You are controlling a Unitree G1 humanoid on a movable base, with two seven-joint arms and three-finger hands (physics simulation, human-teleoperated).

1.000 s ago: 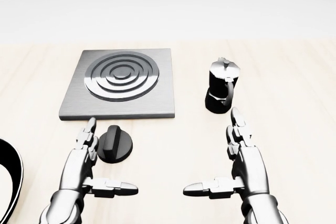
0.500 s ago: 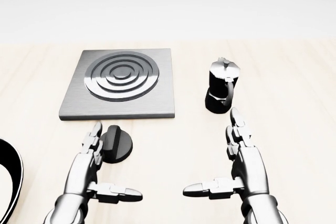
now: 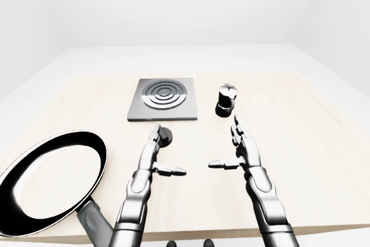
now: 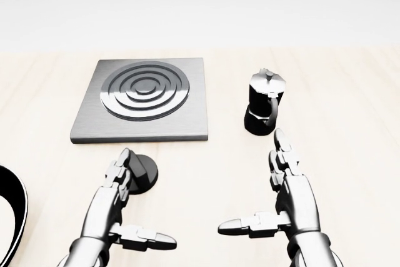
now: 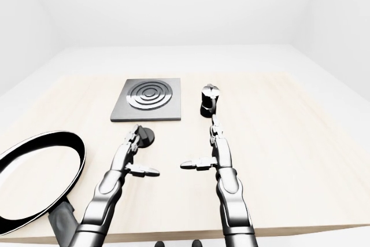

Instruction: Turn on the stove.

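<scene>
The robot's metallic grey left hand (image 4: pixel 119 207) reaches out low over the pale wooden tabletop (image 4: pixel 350 129), its fingers stretched straight and spread open, thumb jutting out to the right; the fingertips (image 4: pixel 123 159) overlap the left part of the round black stove knob (image 4: pixel 144 172) in the head view, though whether they actually touch it I cannot tell, and nothing is gripped. The metallic grey right hand (image 4: pixel 284 198) mirrors that pose on the right side, fingers extended and open, thumb pointing left toward the other hand, holding nothing and hovering over bare wood. The square brushed-steel stove plate with concentric raised rings (image 4: pixel 142 98) lies flat on the table farther away than the knob, the knob sitting just near of its near edge, at about the middle. To the right of the stove plate stands a small black moka pot with a silvery lid (image 4: pixel 264 102), upright, apart from the plate and just beyond the right hand's fingertips. At the near left, a large round frying pan with a black rim and white interior (image 3: pixel 52 180) rests on the table, its dark handle (image 3: pixel 92 224) pointing to the near edge. The tabletop is light, faintly grained wood, and around it the room is plain white, with bare white walls (image 3: pixel 173 4) and floor.
</scene>
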